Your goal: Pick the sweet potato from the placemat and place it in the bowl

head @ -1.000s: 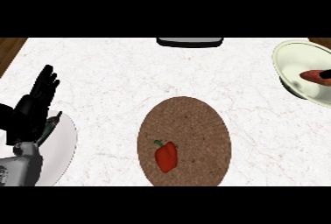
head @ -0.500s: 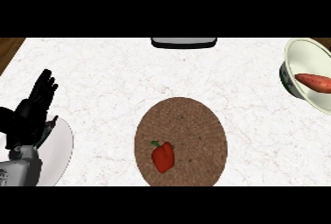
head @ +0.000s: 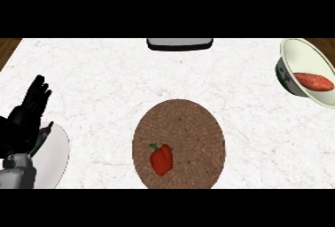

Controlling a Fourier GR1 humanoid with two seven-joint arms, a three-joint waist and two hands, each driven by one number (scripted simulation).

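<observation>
The orange-red sweet potato [head: 313, 81] lies inside the pale bowl [head: 293, 56] at the far right edge of the head view. The brown oval placemat [head: 189, 119] sits low in the middle of the counter and carries only a red bell pepper [head: 161, 159] with a green stem. My left hand [head: 27, 115] rests at the left edge, fingers straight and pointing up, holding nothing. My right hand shows nowhere in the view.
A white plate [head: 56, 155] lies at the lower left, partly under my left forearm. A dark grey object [head: 179, 43] sits at the counter's far edge, top centre. Brown wood shows past the counter's top corners.
The view has shifted, so the bowl with the sweet potato now shows more fully at the right. The dark shape over the sweet potato one second ago is gone. My left hand barely moved.
</observation>
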